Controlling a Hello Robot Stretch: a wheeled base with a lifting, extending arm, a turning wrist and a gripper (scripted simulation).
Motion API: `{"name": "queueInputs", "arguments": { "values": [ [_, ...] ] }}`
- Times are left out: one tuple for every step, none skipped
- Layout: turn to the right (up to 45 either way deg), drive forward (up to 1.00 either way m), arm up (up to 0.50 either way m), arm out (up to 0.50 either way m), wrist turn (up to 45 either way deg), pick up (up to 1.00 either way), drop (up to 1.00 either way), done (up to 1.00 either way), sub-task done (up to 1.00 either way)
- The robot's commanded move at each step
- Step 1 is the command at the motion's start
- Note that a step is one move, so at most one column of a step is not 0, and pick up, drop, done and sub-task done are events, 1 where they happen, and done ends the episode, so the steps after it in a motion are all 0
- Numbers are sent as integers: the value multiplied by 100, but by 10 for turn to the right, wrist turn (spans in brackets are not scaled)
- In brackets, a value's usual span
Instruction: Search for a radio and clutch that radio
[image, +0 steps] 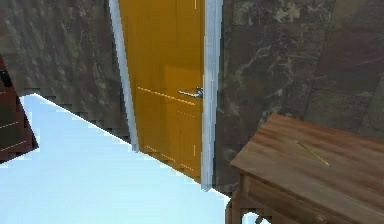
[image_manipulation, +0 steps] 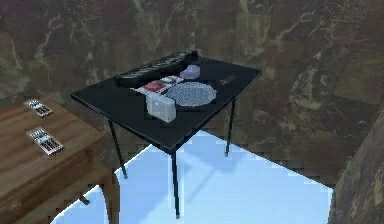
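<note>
On the arm side view's black table (image_manipulation: 110, 98), mid-frame, a small white box (image_manipulation: 163, 108) sits at the near edge, just left of centre. It is probably the radio, though you cannot be sure, and its long axis is unclear. A grey disc (image_manipulation: 193, 95) lies just beyond it. The forward view adds an orange door (image: 165, 70) and a wooden table (image: 300, 165). You cannot tell the pincer's state.
</note>
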Motion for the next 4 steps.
{"name": "queueInputs", "arguments": {
  "values": [
    [0, 0, 50, 0, 0, 0, 0, 0, 0],
    [0, 0, 38, 0, 0, 0, 0, 0, 0],
    [0, 0, 0, 50, 0, 0, 0, 0, 0],
    [0, 0, 0, 0, 450, 0, 0, 0, 0]
  ]
}}
